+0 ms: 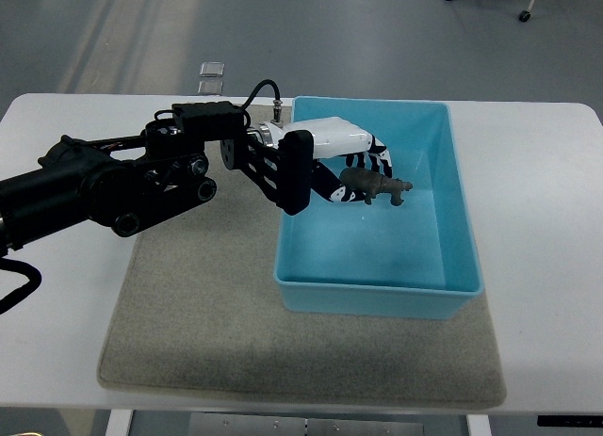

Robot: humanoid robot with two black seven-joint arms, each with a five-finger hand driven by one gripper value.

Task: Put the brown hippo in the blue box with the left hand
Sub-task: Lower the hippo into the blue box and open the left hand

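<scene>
White tabletop [57, 342] carries a grey felt mat [207, 351]; left hand [350, 169] grips the small brown hippo figurine [375, 185] over the blue plastic box [462, 219].

Single top view, steep downward look.
Camera on robot's side, facing across white table [546, 219] toward grey floor [377, 31] beyond far edge.

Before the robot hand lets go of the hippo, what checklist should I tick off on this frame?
1. Brown hippo held by the left robot hand: ok.
2. Hippo over the inside of the blue box, not its rim: ok.
3. Box floor below the hippo free of other things: ok.
4. Box resting flat on the grey mat: ok.
5. Height of the hippo above the box floor: cannot tell from this steep view.
6. Right arm out of the way: ok, it is not in view.
</scene>
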